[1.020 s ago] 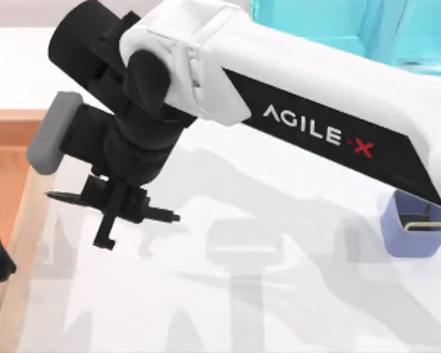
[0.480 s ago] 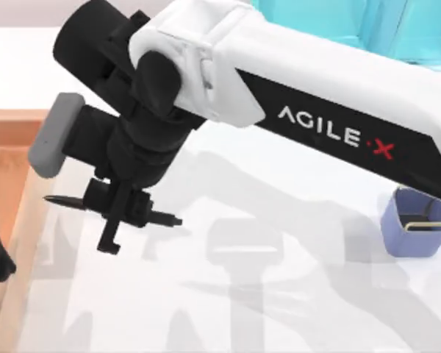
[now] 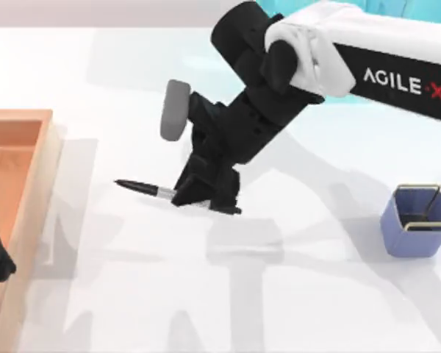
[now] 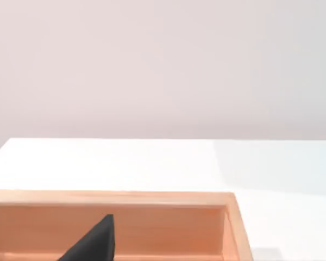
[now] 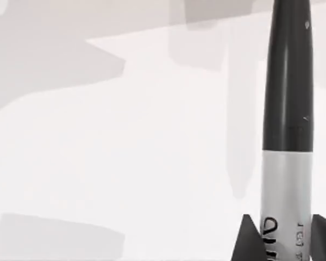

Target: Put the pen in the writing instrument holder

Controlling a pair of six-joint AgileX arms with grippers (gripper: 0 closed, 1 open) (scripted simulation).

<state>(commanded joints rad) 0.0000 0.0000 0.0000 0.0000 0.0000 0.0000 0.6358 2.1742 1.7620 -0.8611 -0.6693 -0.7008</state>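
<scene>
Two right gripper (image 3: 206, 193) fingers (image 5: 249, 239) tight around the pen (image 3: 143, 188), well left of the holder (image 3: 415, 220).

Pen (image 3: 143, 188) middle hidden under right gripper (image 3: 206, 197), holder (image 3: 415, 224) interior dark

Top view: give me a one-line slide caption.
Right gripper clamps the pen above the table, left of the blue holder.

Bare table (image 3: 316, 294) lies between the pen (image 3: 143, 188) and holder (image 3: 415, 228).
</scene>
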